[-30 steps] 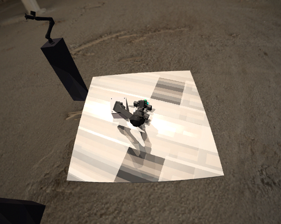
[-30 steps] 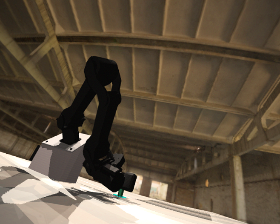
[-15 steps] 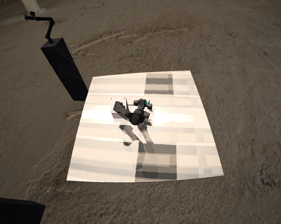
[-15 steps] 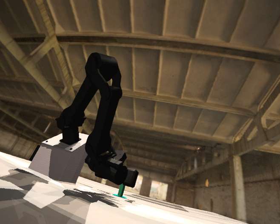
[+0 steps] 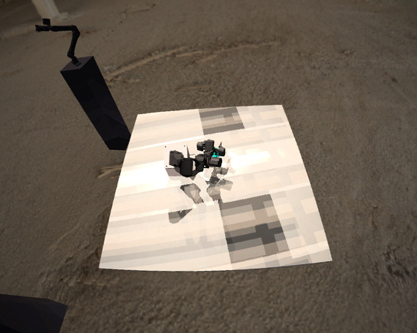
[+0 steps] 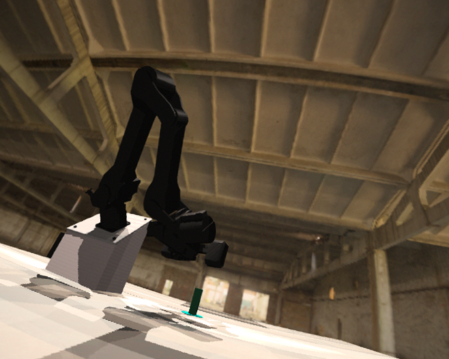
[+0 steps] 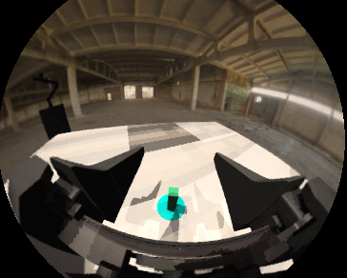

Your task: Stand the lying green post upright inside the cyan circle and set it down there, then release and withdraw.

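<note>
The green post (image 6: 196, 301) (image 7: 173, 191) stands upright on the cyan circle (image 6: 185, 312) (image 7: 163, 208). Its base is inside the circle's edge, with cyan showing around it. My gripper (image 6: 216, 253) (image 7: 179, 153) is wide open and empty. It is above and back from the post, clear of it. In the wrist view the post shows low between the two spread fingers, touching neither. In the top view the arm hides most of the post, and only some of the cyan circle shows between the gripper parts.
The arm's base block (image 5: 176, 155) (image 6: 91, 266) stands on the pale patterned table top (image 5: 137, 244), behind the post. A dark pillar (image 5: 96, 104) (image 7: 55, 121) with another small arm on it stands beyond the table's edge. Another dark block (image 5: 18, 313) is at the lower left in the top view.
</note>
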